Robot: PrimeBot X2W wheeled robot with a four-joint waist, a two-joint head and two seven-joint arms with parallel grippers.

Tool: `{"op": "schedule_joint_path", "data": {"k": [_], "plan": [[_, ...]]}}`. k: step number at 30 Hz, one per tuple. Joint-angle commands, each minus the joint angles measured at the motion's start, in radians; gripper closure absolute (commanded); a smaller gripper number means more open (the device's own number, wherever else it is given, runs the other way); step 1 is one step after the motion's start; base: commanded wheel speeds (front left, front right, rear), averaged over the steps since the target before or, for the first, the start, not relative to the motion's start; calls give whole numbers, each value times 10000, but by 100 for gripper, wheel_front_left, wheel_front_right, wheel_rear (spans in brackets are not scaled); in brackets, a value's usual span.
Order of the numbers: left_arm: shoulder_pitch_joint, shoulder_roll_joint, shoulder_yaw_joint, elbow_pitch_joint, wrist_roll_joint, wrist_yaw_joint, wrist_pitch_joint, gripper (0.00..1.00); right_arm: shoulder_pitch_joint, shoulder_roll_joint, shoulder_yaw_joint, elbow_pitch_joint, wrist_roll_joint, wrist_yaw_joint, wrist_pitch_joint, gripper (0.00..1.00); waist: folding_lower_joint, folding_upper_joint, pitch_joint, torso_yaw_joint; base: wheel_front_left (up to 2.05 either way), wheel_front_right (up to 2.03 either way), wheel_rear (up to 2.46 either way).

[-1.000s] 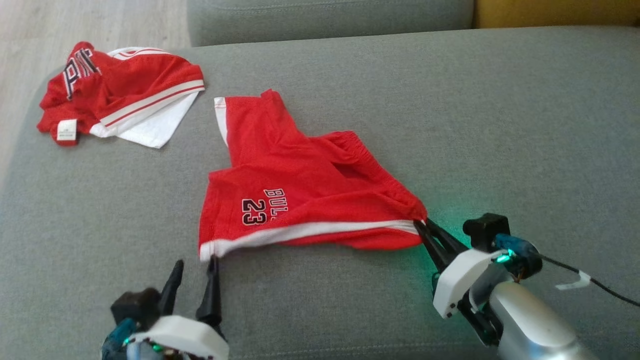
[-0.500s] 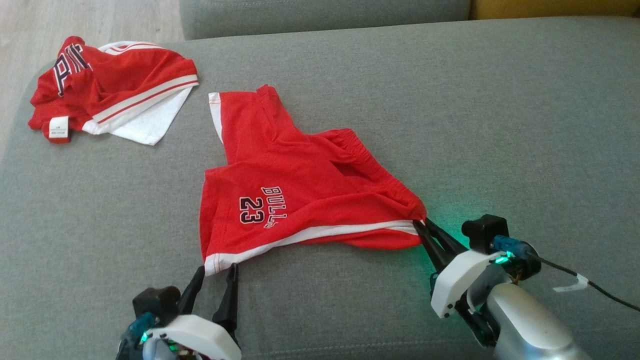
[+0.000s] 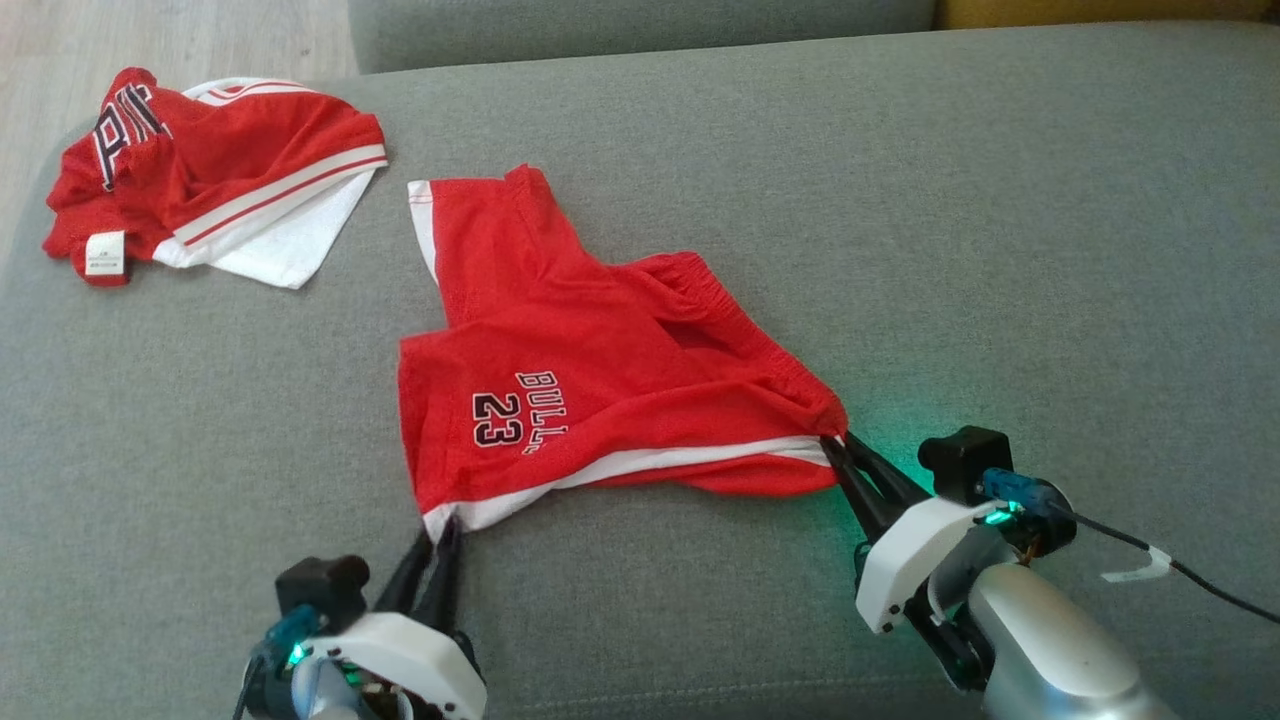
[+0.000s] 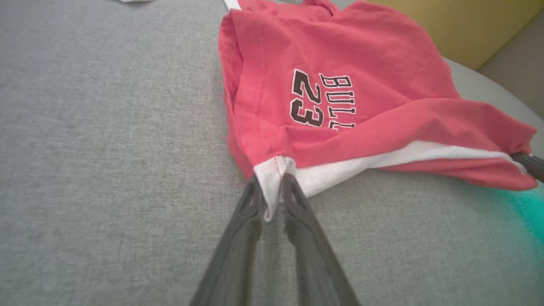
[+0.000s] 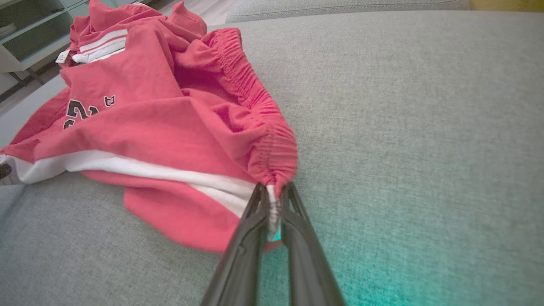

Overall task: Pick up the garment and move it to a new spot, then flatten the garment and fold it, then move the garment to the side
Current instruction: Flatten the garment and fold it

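The garment (image 3: 600, 370) is red with a black "BULLS 23" print, a white edge band and a gathered elastic hem, and it lies rumpled in the middle of the grey sofa cushion (image 3: 1000, 250). My left gripper (image 3: 445, 525) is closing on its near-left white corner, and the left wrist view shows the left gripper's fingers around the garment (image 4: 382, 51) there. My right gripper (image 3: 835, 450) is shut on the near-right end. In the right wrist view the right gripper (image 5: 272, 191) pinches the gathered hem of the garment (image 5: 170, 119).
Another red-and-white piece of clothing (image 3: 230, 170) lies bunched at the cushion's far left, near its edge and the wooden floor (image 3: 150, 40). The sofa backrest (image 3: 640, 30) runs along the far side. A black cable (image 3: 1200, 585) trails from my right wrist.
My left gripper has moved forward and right to the garment's white corner and is closing on it. The right gripper has kept its hold. The head camera has shifted slightly.
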Motion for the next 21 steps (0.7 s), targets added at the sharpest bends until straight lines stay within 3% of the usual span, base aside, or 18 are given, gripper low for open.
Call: {"op": "schedule_joint_path", "data": {"k": [1, 2, 13, 21], "plan": [[-392, 105, 200, -171, -90, -50, 5, 93, -71, 115, 127, -268, -59, 75, -43, 100, 0, 0, -3, -19, 0, 0, 0], [-399, 113, 170, -125, -101, -67, 58, 100, -75, 119, 128, -262, -56, 75, -46, 100, 0, 0, -4, -30, 0, 0, 0], [-554, 151, 129, -140, -219, -134, -68, 100, -154, 89, 32, -300, -97, 75, -253, 100, 0, 0, -78, -64, 0, 0, 0], [-787, 265, 513, -2047, -454, -272, -457, 100, -369, -52, -646, -1400, -184, 75, -794, 100, 0, 0, -478, -59, 0, 0, 0]]}}
